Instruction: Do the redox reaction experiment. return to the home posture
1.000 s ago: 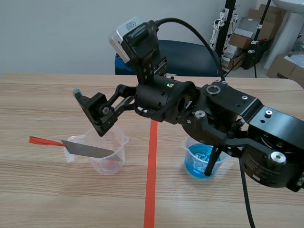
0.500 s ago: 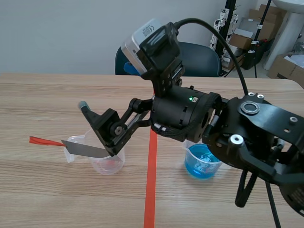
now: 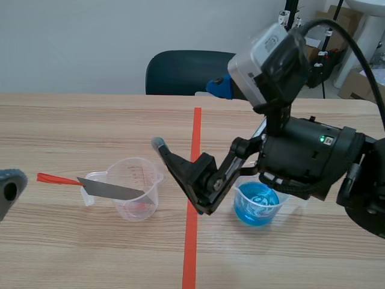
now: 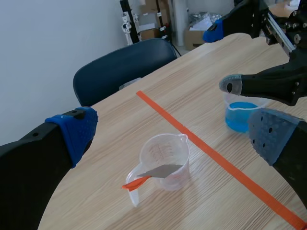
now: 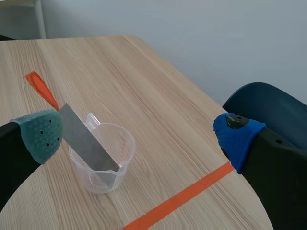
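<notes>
Right jaws: apart, holding nothing. In the right wrist view the grey-green pad [image 5: 39, 132] and the blue pad [image 5: 236, 136] stand wide of each other. Ahead of and below them, nearer the grey-green pad, sits the clear plastic measuring beaker [image 5: 103, 165]. The flat grey metal strip with a red-orange end [image 5: 88, 141] leans in this beaker: its lower end is inside, its upper part crosses the rim, and its red end projects past the beaker over the light wooden tabletop [image 5: 158, 96].

In the scene view the right arm [image 3: 307, 156] enters from the right. Its lower finger [image 3: 183, 174] hangs over the orange-red tape line [image 3: 190, 247], between the two beakers and touching neither. The clear beaker [image 3: 137, 189] with the strip [image 3: 111, 189] stands on one side of the line. The small clear beaker of blue liquid [image 3: 257, 205] stands on the other side, partly under the arm's body.

Left jaws: apart, holding nothing. In the left wrist view the blue pad and the grey pad stand at the far sides. The clear beaker [image 4: 165, 158] with the strip [image 4: 160, 171] lies ahead between them, well apart from both. The blue-liquid beaker [image 4: 240, 117] lies ahead, nearer the right-hand finger, with a finger of the other arm [image 4: 268, 84] above it.

Beyond the tabletop's far edge stands a dark blue chair [image 3: 180, 71].
</notes>
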